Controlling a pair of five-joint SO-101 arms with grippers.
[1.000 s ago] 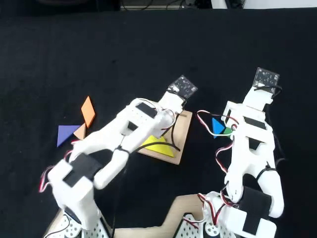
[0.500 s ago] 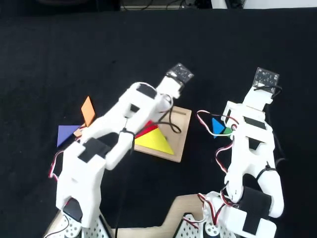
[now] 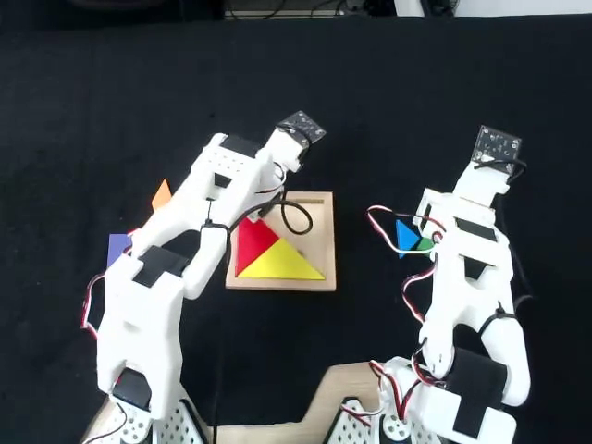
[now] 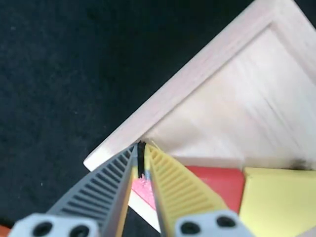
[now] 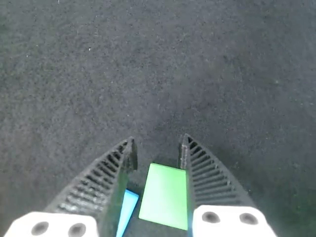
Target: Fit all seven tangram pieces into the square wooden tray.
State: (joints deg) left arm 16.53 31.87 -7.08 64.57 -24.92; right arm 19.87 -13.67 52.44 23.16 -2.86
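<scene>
Left gripper (image 4: 141,146), jaws nearly shut, sits at the 11 o'clock corner of the square wooden tray (image 3: 325,209), mid-table. Recommended: press the red triangle (image 3: 254,242) flush there, lightly. Right gripper (image 5: 157,146) straddles the green square (image 5: 165,197), jaws apart.

A counter (image 3: 111,83) covered in black cloth was seen, and a square wooden tray (image 3: 329,242) was laid flat on it near the middle. Well to the left of the tray, an orange piece (image 3: 162,194) and a purple piece (image 3: 117,248) were left on the cloth, near each other and each only partly seen. To the right of the tray, apart from it, a blue triangle (image 3: 405,235) and a green piece (image 3: 425,244) were set just beside one another, and a pale wooden board (image 3: 342,384) was placed at the counter's near edge.
</scene>
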